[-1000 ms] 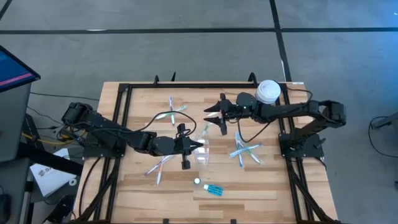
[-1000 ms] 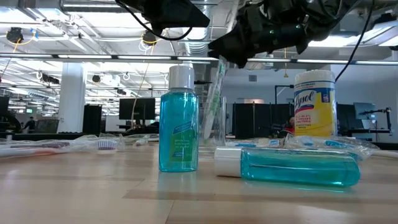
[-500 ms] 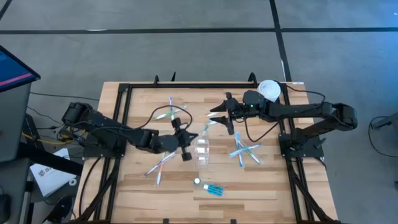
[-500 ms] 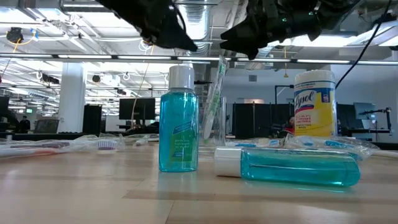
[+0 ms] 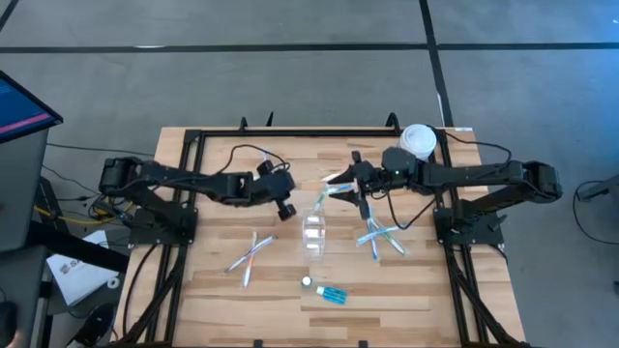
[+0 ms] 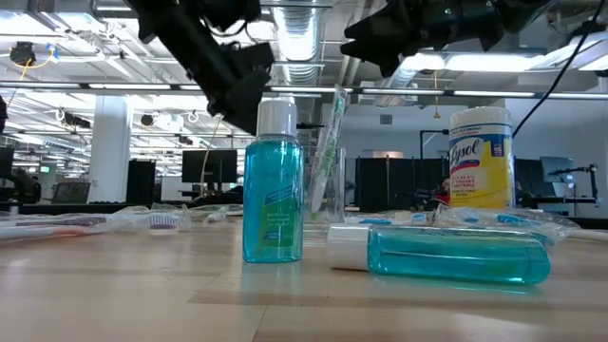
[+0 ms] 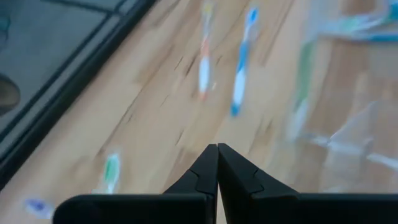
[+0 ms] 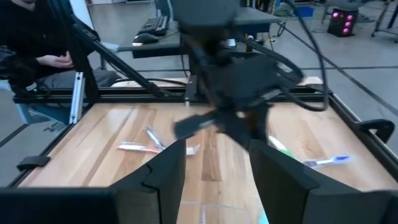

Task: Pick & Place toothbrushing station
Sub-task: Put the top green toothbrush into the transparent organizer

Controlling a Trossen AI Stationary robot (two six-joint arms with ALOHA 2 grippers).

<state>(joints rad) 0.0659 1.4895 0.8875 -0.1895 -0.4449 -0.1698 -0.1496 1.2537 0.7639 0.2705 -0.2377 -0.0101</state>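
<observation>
My left jaws (image 5: pixel 286 207), closed and empty, hover beside the tumbler (image 5: pixel 313 228) holding one green toothbrush (image 6: pixel 328 152), while my right jaws (image 5: pixel 350 181) hover open above it.

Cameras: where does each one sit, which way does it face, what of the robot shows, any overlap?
High: overhead, straight down on the table; both arms, left gripper, right gripper.
Low: table height, level toward the room; two blue bottles close up, arms overhead.
Left wrist: on the left arm, angled down at scattered toothbrushes; own shut fingers.
Right wrist: on the right arm, facing across the table at the left arm; own open fingers, a seated person beyond.
Shared: high and low both show the clear tumbler holding a toothbrush, and the yellow Lysol container.
</observation>
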